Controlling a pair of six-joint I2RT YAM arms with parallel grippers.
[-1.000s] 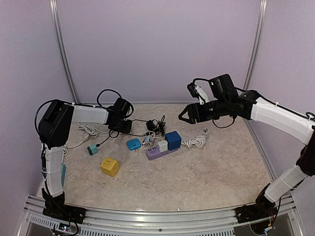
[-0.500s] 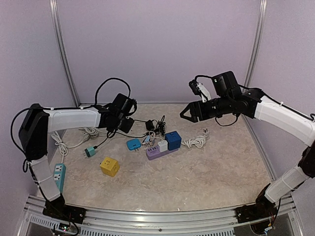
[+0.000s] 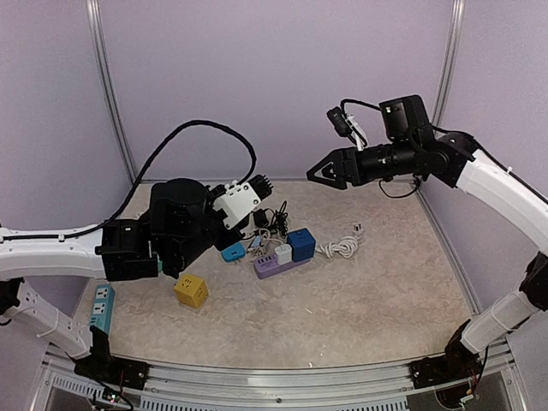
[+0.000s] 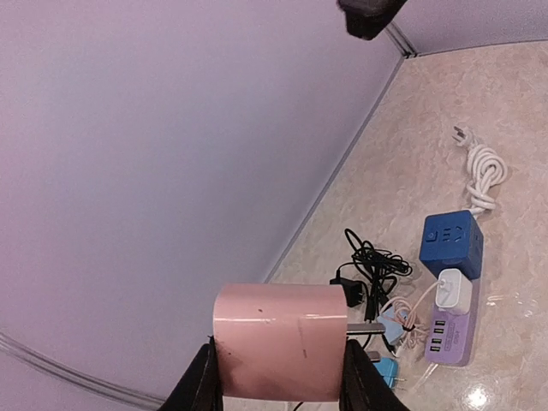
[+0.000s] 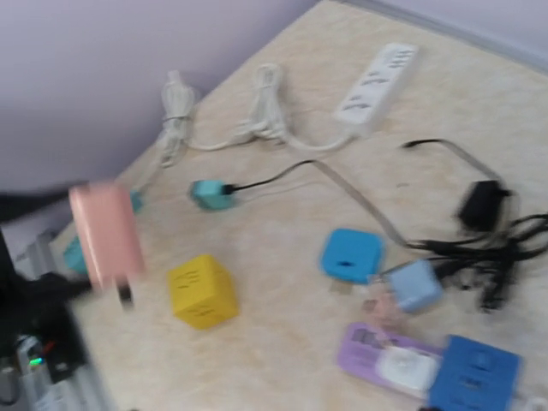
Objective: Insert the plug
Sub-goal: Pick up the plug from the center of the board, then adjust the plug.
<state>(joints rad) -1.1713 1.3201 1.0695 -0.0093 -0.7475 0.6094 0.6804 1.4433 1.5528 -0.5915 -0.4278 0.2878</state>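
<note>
My left gripper [image 4: 280,381] is shut on a pink plug [image 4: 278,338] whose metal prongs [image 4: 366,328] point right; it is held high above the table. The plug also shows, blurred, in the right wrist view [image 5: 104,231]. In the top view my left wrist [image 3: 184,227] hides it. A purple power strip [image 3: 281,264] carrying a white charger [image 4: 453,291] lies mid-table, with a blue cube socket [image 3: 300,243] at its far end and a yellow cube socket [image 3: 191,290] to its left. My right gripper [image 3: 319,172] is open and empty, high above the back of the table.
A light-blue adapter [image 3: 232,251], a tangle of black cable with a charger [image 3: 270,218] and a coiled white cable [image 3: 341,247] lie round the strip. A teal strip [image 3: 103,306] lies near left. A white strip [image 5: 377,77] and a teal plug [image 5: 210,194] lie far left.
My left arm has swung up and forward from the back left, towards the camera and over the yellow cube's side. My right gripper has risen and drawn back a little.
</note>
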